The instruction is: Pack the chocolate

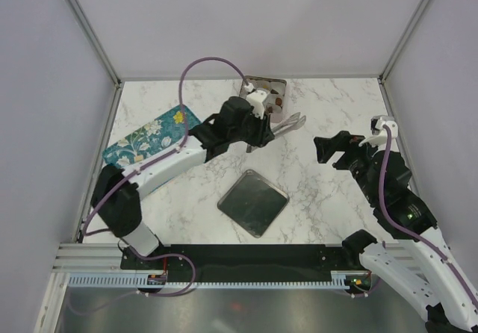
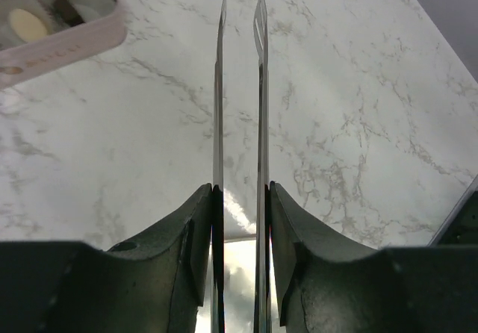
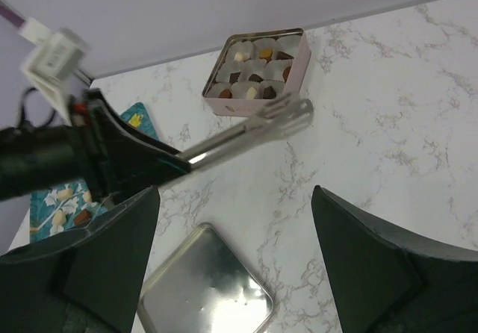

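While the left gripper (image 1: 263,131), reaching forward, clamps tongs (image 1: 287,124), the right gripper (image 1: 340,152) hovers spread wide.

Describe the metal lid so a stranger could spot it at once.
On the marble table, look midway along the near edge. The lid lies flat there, turned cornerwise. It alone is a bare, shiny square; the tin at the far edge holds chocolates.

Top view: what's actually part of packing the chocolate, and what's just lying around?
In the job:
- chocolate
- square tin
- tongs, held in the left gripper
- floral tray with loose pieces

Lying about:
- tin lid, set aside
- right gripper, open and empty
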`<state>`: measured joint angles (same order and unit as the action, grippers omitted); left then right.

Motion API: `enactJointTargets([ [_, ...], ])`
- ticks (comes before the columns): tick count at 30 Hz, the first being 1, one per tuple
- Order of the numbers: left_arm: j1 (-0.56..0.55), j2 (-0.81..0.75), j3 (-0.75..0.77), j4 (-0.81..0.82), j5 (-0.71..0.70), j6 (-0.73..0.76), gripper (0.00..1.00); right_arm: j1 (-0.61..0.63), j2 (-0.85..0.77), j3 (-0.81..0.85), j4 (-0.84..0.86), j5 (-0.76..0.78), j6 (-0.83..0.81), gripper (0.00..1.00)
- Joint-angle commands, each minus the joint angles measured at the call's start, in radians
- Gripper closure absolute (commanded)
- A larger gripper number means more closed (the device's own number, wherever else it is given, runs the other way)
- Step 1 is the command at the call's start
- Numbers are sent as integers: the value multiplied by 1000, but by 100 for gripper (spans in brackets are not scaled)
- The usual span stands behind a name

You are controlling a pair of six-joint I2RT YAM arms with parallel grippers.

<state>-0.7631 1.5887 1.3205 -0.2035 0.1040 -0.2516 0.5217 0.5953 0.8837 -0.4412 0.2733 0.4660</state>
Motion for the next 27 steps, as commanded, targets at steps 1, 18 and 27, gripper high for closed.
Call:
enactJointTargets([
  [1, -92, 147, 74, 148, -101, -145, 58, 4, -3, 61, 12, 69, -12, 9],
  [18, -219, 609, 367, 300, -322, -386, 47, 4, -87, 32, 6, 89, -18, 9],
  [27, -231, 695, 430, 311, -415, -357, 39, 4, -111, 44, -22, 102, -38, 9],
])
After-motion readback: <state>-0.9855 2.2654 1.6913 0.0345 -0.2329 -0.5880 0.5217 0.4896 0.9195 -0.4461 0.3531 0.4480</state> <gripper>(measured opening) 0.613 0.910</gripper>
